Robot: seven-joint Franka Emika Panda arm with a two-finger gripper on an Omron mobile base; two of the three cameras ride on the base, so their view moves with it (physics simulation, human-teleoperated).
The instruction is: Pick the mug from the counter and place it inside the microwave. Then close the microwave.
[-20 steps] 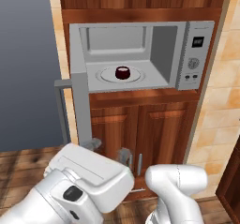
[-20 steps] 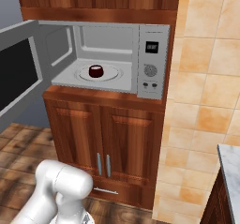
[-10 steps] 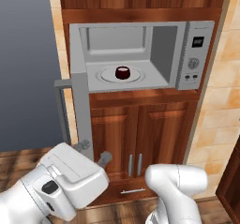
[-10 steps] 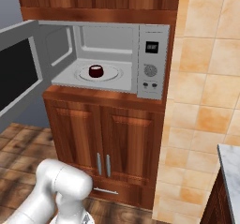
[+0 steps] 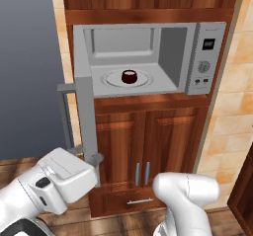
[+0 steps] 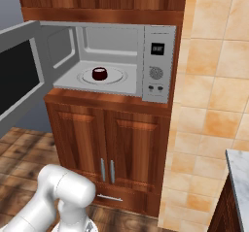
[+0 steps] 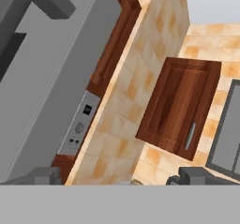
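Mug [image 5: 129,76] is already sitting on the turntable inside the microwave [image 5: 205,57], so only the door [image 5: 85,114] is left (it's hanging wide open). Risk I see: the arm swinging in low could clip the door edge or miss the bar handle [image 5: 64,114]. Gripper [image 7: 117,178] jaws are spread wide, holding nothing.

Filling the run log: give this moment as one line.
mug: on turntable inside microwave | door: open | tool: open, empty, beside door
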